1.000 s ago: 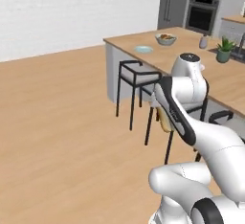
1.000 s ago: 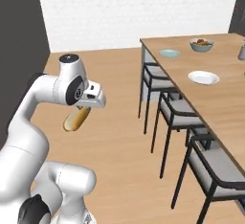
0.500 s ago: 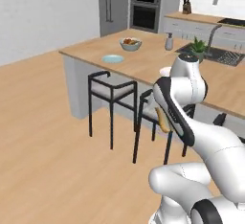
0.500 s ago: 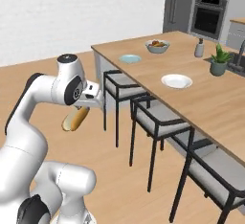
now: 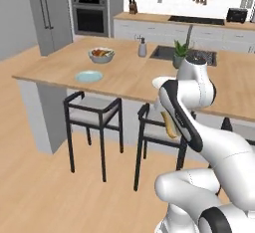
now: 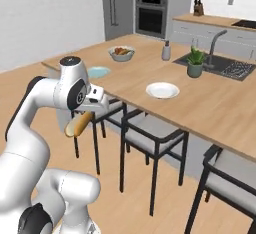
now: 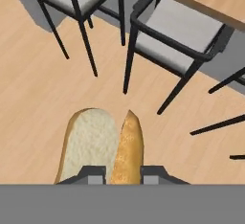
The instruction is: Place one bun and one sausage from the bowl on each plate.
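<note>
Bun [image 7: 103, 149] is held clamped between the closed fingertips of the gripper [image 7: 123, 171], with its split face and golden crust seen from the hand view above the wooden floor [image 7: 33, 98]. From the right base view the bun [image 6: 79, 124] hangs tilted below the gripper [image 6: 93, 109], in front of the island counter [image 6: 220, 109] and clear of it. From the left base view the bun [image 5: 170, 126] is partly seen beside the arm, just in front of a dark-framed chair [image 5: 155, 132].

2 plates are noted on the counter. The white plate [image 6: 162, 90] lies near the counter's front edge; in the left base view only its rim [image 5: 155, 81] is seen, behind the arm. The pale blue plate [image 5: 89, 76] lies farther along the same counter, near a pale grey fruit bowl [image 5: 101, 55]. Both plates are seen bare.

A soap dispenser [image 6: 166, 51], a potted plant [image 6: 195, 61] and a sink [image 6: 223, 67] are recorded on the far part of the counter. 2 grey-seated chairs [image 7: 179, 31] are seen under the counter edge in the hand view.
</note>
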Tool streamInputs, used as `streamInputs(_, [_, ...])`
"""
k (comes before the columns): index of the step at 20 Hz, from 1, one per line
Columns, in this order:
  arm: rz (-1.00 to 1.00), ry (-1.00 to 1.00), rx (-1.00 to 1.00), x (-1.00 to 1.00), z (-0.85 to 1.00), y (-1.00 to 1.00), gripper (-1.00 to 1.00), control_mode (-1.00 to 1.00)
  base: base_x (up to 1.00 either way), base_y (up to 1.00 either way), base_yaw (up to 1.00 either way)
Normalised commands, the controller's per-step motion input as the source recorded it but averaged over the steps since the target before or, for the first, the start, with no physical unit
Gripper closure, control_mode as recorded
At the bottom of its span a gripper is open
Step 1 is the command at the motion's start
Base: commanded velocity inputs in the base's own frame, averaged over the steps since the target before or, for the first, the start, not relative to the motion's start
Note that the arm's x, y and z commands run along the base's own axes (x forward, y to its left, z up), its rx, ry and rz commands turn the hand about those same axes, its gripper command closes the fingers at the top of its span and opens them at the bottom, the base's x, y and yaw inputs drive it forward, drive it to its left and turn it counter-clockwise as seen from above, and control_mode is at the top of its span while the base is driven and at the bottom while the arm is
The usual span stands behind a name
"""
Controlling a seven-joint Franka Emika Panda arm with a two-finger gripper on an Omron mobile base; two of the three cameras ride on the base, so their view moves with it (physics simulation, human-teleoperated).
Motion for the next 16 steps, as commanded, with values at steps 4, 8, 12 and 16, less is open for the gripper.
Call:
streamInputs(4, [0.00,0.00,0.00,0.00,0.00,0.00,1.00,1.00,1.00,0.80,-0.58])
streamInputs(8, [0.00,0.00,0.00,0.00,0.00,0.00,1.00,1.00,0.99,0.73,-0.57])
streamInputs(12, [0.00,0.00,0.00,0.00,0.00,0.00,1.00,1.00,0.88,0.45,-0.51])
streamInputs(16, [0.00,0.00,0.00,0.00,0.00,0.00,1.00,1.00,0.58,-0.02,-0.30])
